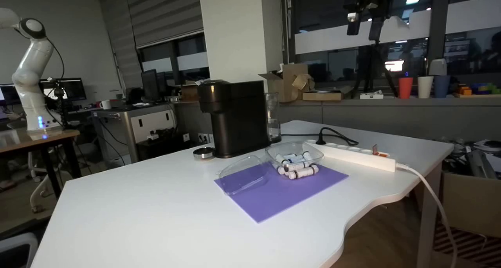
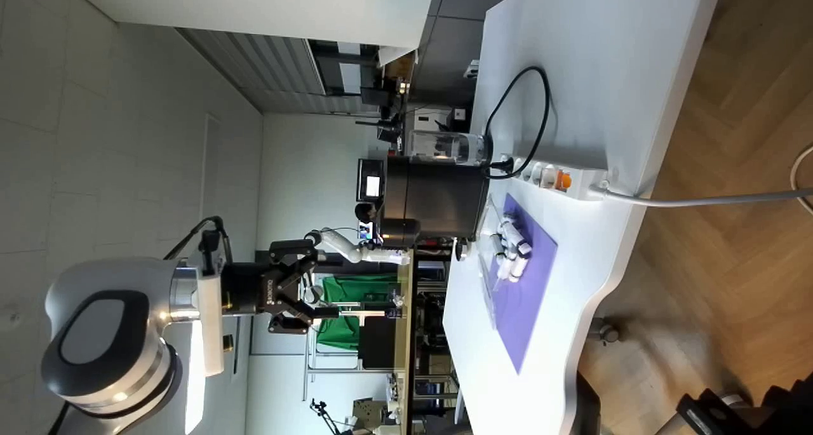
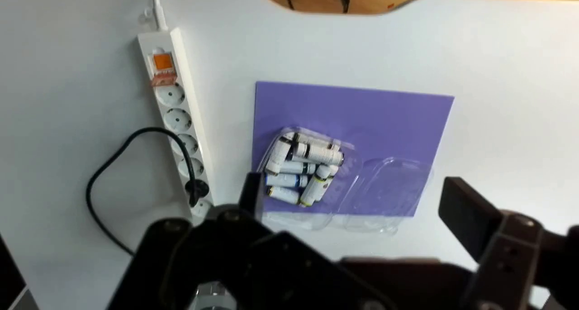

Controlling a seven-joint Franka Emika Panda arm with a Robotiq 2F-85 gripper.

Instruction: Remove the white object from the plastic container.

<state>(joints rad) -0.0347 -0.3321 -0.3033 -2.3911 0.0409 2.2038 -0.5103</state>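
Plastic container (image 1: 287,147): in an exterior view, clear, thin-walled, round-cornered, partly on a flat purple mat (image 1: 282,199).
White cylinders (image 1: 303,172): smooth, capped, heaped inside it; which one is meant, I cannot tell.
Near arm (image 2: 114,333): in an exterior view, rounded grey shell, shown here alone.
Gripper (image 3: 355,199): in the wrist view, dark jaws spread wide; in both exterior views, well apart from the container.
Coloured rings (image 3: 298,180): blue and yellow on some cylinders, distinct only in the wrist view.
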